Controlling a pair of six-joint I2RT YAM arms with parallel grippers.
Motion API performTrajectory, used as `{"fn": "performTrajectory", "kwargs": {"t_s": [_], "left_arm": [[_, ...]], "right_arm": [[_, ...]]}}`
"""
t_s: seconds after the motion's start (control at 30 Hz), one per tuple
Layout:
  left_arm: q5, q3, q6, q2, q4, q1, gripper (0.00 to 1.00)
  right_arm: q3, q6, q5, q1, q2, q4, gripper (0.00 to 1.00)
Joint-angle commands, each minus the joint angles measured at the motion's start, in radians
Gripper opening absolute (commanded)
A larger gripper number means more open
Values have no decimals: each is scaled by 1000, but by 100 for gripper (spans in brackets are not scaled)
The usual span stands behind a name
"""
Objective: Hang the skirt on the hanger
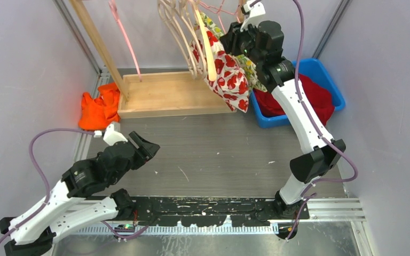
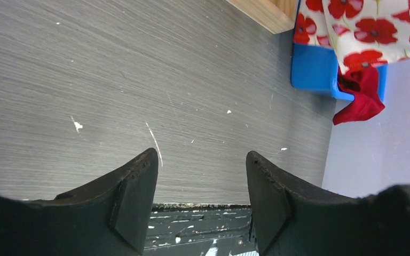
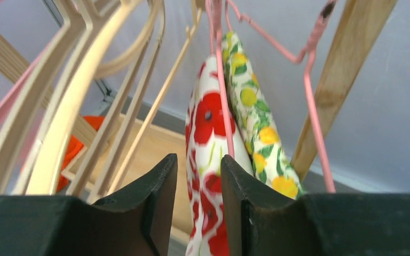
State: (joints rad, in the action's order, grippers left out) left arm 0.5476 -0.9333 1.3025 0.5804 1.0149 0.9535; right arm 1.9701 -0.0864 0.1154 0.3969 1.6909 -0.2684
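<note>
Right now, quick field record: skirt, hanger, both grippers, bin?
skirt: poppy-print skirt hanging at the rack, beside lemon-print garment
hanger: pink hanger, wire lies against the skirt
left gripper: open, empty, well above table
right gripper: open, raised at the skirt
bin: blue bin holds red cloth

High rear overview; wrist close-ups; common skirt (image 1: 229, 80)

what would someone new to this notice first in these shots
The poppy-print skirt hanging on the wooden rack at the back, with the right claw raised close beside it. Next, the blue bin holding red cloth at the back right, and the orange cloth crumpled left of the rack's base.
</note>
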Motion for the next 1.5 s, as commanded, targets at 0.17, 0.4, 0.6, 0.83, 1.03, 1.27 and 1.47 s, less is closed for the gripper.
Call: {"fn": "performTrajectory", "kwargs": {"t_s": [0.17,0.4,0.6,0.83,1.03,1.27,1.47], "left_arm": [[-42,6,-88,228,-314,-3,61],[-78,11,-95,275,-365,-3,61],[-84,35,-82,259,-369,-3,60],[-96,47,-77,252,-371,-3,60],[-103,62,-75,251,-385,-4,59],[-121,67,-78,274,-415,-4,59],[-132,75,-78,272,-430,-4,59]], "right_arm": [[-131,60,-32,-3,-61,-65,44],[-189,81,-56,-2,-54,-61,45],[-282,70,-87,-3,-93,-28,35],[-344,60,-107,-2,-158,-37,20],[-366,61,-126,-2,-240,-88,23],[-327,60,-117,-2,-275,-157,21],[-291,70,-121,-3,-270,-207,8]]}}
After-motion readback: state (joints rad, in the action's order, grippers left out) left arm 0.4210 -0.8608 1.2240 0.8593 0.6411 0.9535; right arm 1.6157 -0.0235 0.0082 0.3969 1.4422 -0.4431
